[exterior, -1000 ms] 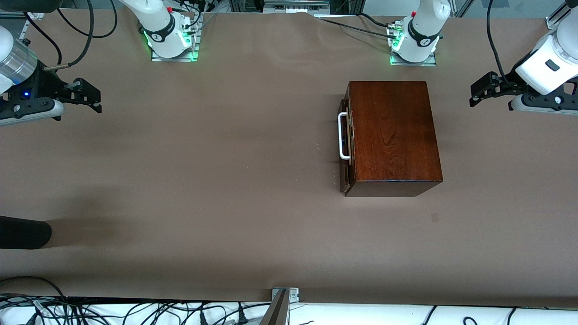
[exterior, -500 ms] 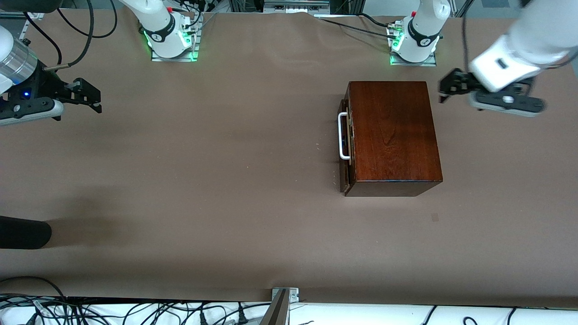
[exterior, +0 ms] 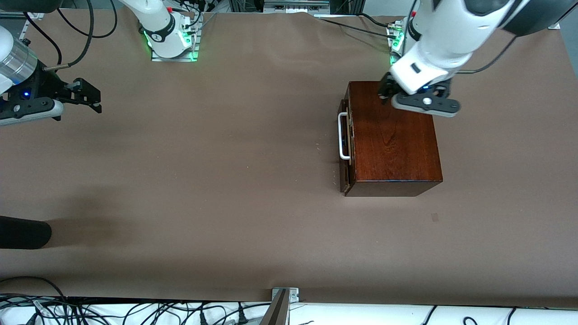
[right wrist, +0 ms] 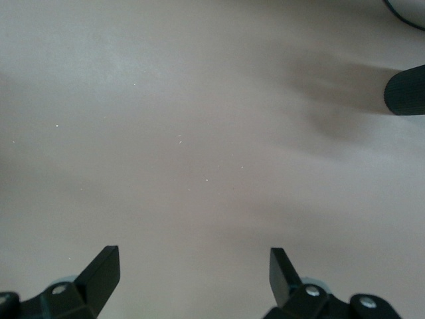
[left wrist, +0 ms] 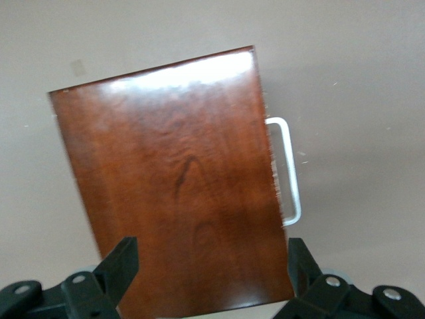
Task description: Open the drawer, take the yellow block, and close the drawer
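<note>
The glossy reddish-brown wooden box (exterior: 393, 135) stands on the table toward the left arm's end. Its drawer (exterior: 344, 140) is pushed in, with the dark front and white loop handle (exterior: 342, 135) facing the right arm's end. My left gripper (exterior: 384, 92) is open and empty, up over the part of the box top nearest its base; in the left wrist view the box (left wrist: 172, 173) and handle (left wrist: 287, 169) show beneath my left gripper (left wrist: 209, 256). My right gripper (exterior: 92, 97) waits open and empty over bare table at the right arm's end (right wrist: 192, 266). The yellow block is out of view.
A black rounded object (exterior: 22, 232) lies at the table's edge by the right arm's end, also in the right wrist view (right wrist: 405, 90). The two arm bases (exterior: 169, 38) (exterior: 415, 45) stand along the top edge. Cables lie along the edge nearest the camera.
My left arm has swung in from the table's end and its gripper now hangs over the box top. The right arm, box and drawer have not moved.
</note>
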